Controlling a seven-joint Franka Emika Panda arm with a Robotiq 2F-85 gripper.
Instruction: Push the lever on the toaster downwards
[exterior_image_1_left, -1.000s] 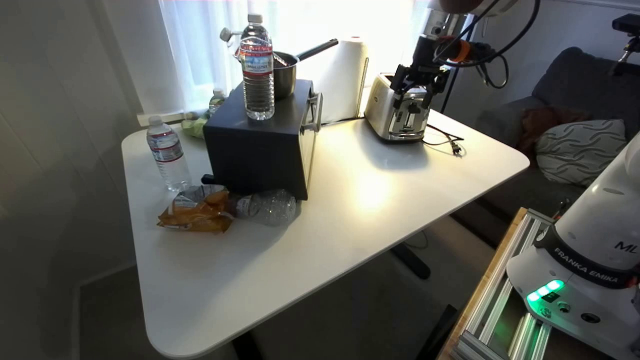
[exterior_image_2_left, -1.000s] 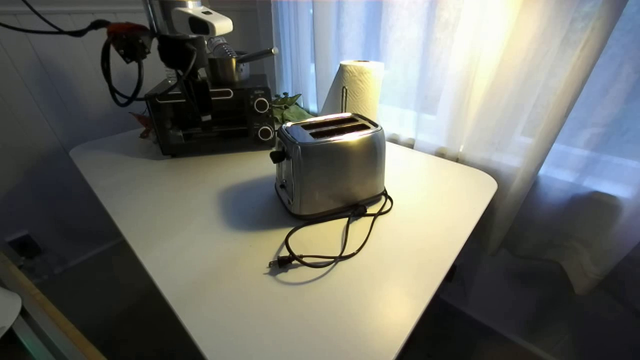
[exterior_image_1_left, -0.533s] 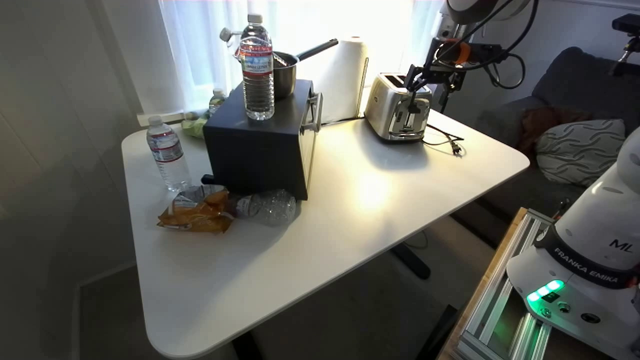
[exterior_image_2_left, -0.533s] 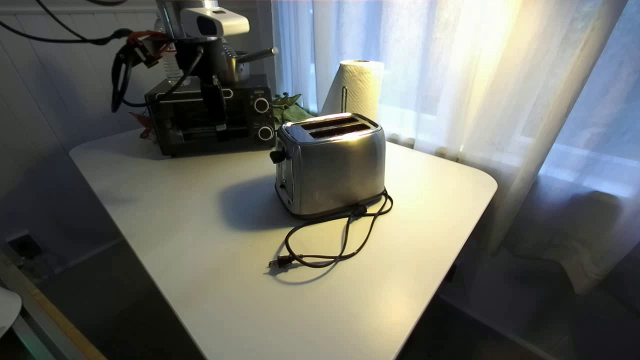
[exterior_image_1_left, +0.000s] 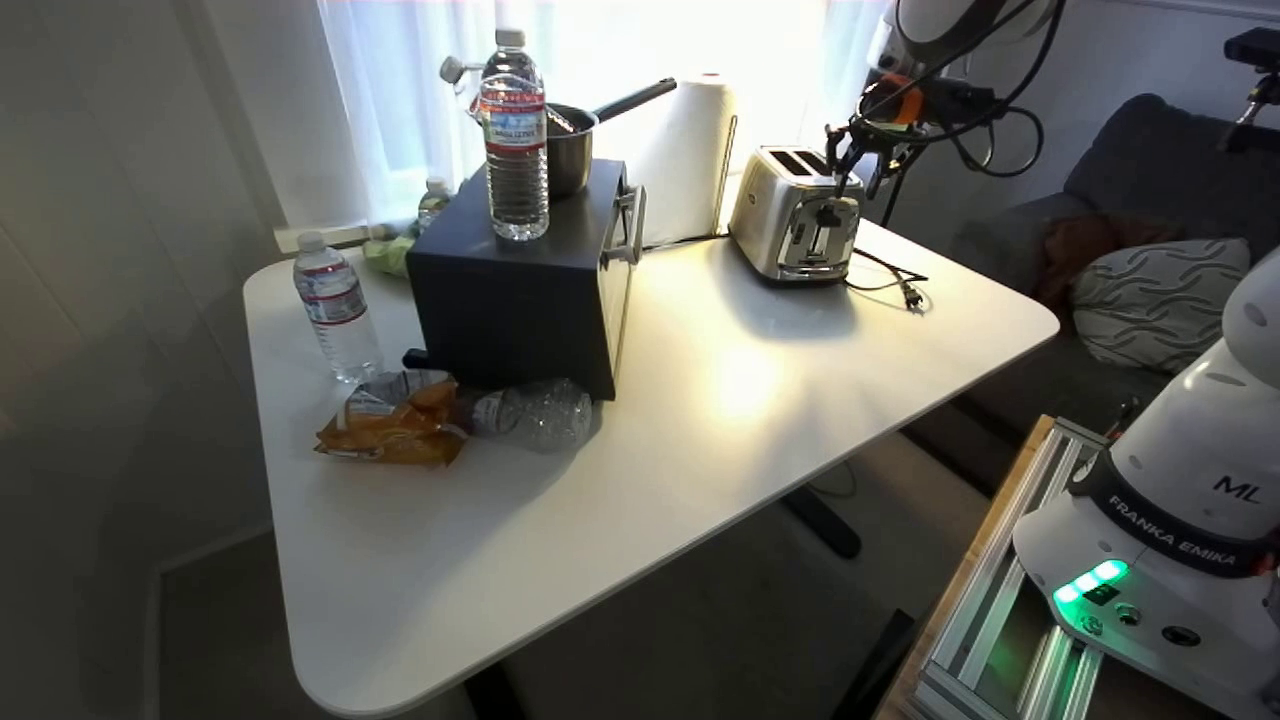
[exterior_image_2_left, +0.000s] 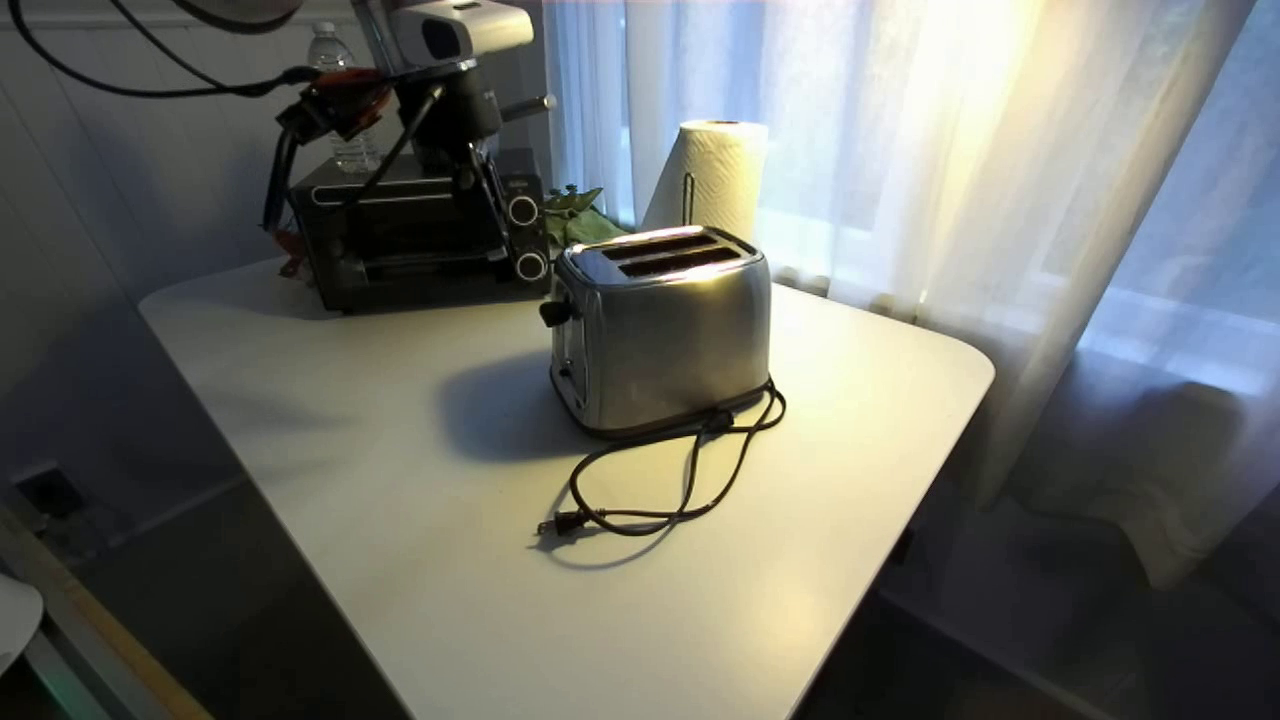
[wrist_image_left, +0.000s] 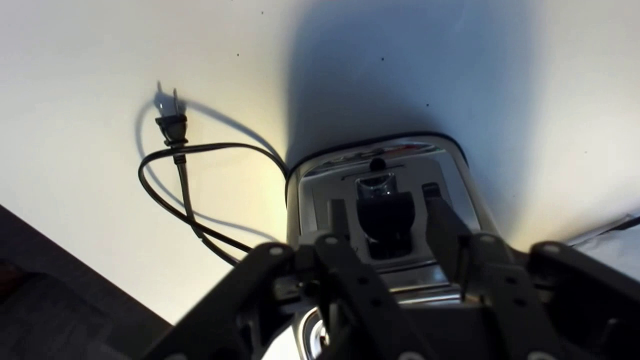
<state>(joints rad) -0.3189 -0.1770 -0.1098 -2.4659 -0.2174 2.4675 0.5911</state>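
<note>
The silver toaster (exterior_image_2_left: 675, 350) stands upright on the white table, its black lever (exterior_image_2_left: 556, 313) high on its front end. The lever (exterior_image_1_left: 828, 214) also shows in an exterior view, close below the fingertips. In the wrist view my gripper (wrist_image_left: 386, 206) is part-way open, one finger to either side of the lever (wrist_image_left: 385, 217) as seen from above. Gaps show between the lever and both fingers, and nothing is held. Judging by an exterior view, the fingertips (exterior_image_2_left: 508, 252) hang higher than the lever and apart from it.
A black toaster oven (exterior_image_1_left: 510, 290) carries a water bottle (exterior_image_1_left: 515, 150) and a pot (exterior_image_1_left: 570, 165). A paper towel roll (exterior_image_2_left: 730, 180) stands behind the toaster. The toaster's power cord (exterior_image_2_left: 640, 530) lies looped beside it. An orange bag (exterior_image_1_left: 400, 420) and bottles lie farther off.
The arm has shifted toward the toaster's lever end, and its tilt has changed. The gripper's fingers have come closer together from a wide spread. Toaster and lever look unmoved.
</note>
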